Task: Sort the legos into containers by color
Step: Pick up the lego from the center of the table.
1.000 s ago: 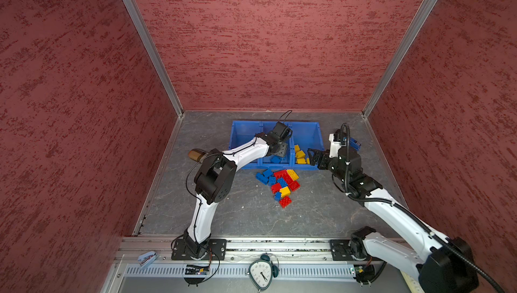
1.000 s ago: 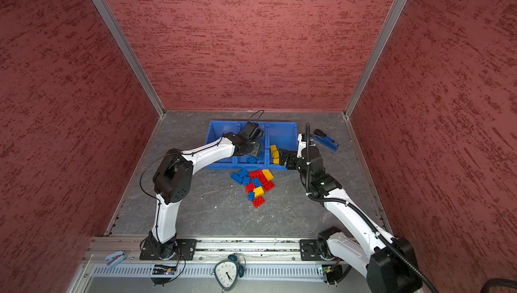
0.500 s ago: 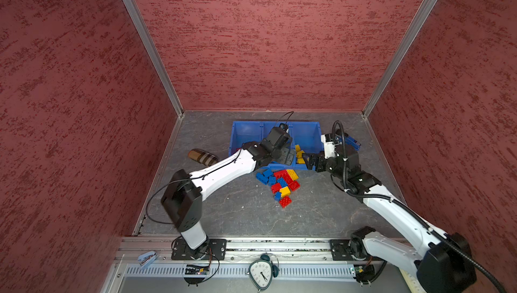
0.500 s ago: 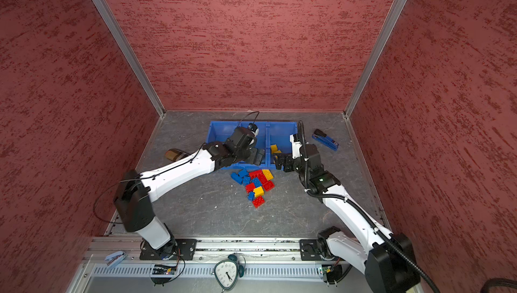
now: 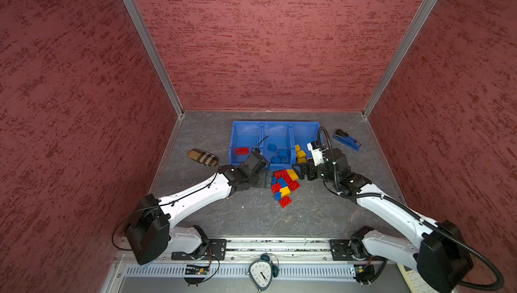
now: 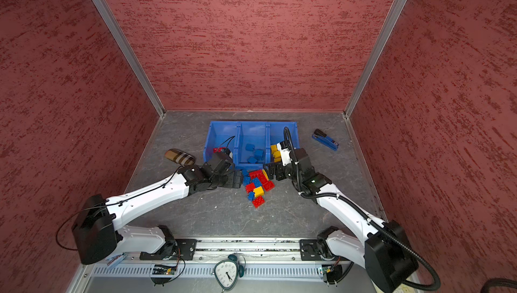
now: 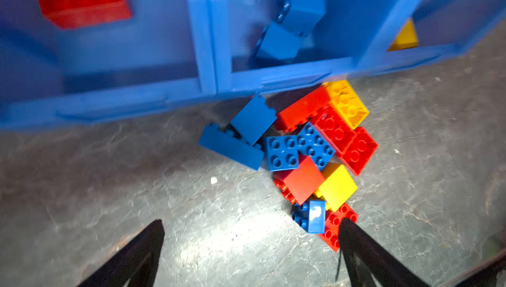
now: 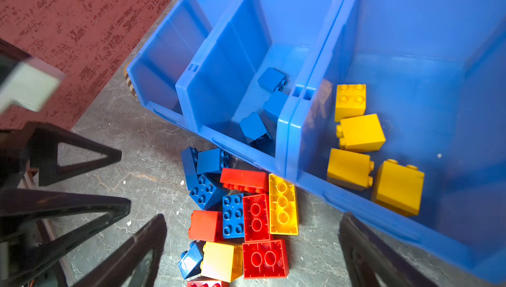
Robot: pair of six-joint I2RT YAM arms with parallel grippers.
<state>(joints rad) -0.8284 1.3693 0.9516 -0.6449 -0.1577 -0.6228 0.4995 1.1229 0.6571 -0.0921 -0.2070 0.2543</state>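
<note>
1. Legos (image 5: 284,185), small chunky studded plastic bricks in red, blue and yellow, lie mostly in one tight mixed heap of a dozen or so on the grey marbled tabletop (image 5: 251,216). The heap's far bricks sit right at the near wall of the containers.
2. The containers (image 5: 261,123) are three joined blue plastic open-top bins in a row. They stand towards the far side of the table, roughly midway between left and right.
3. The left bin holds one red rectangular brick (image 5: 242,151), the middle bin three blue bricks (image 5: 277,153), and the right bin four yellow bricks (image 8: 361,135).
4. The left gripper (image 7: 252,225) hangs low at the heap's left edge, its black fingers spread wide with nothing between them. In the left wrist view one fingertip overlaps the red square brick (image 7: 332,225) at the heap's near end; I cannot tell whether it touches.
5. The right gripper (image 8: 253,218) hangs at the heap's right side, by the near wall of the right bin. Its fingers are also wide apart and hold nothing.
6. A blue-and-black stapler (image 5: 347,140) lies right of the bins, apart from them. A brown plaid oval case (image 5: 202,157) lies to their left, and a white alarm clock (image 5: 261,273) sits at the near edge.
</note>
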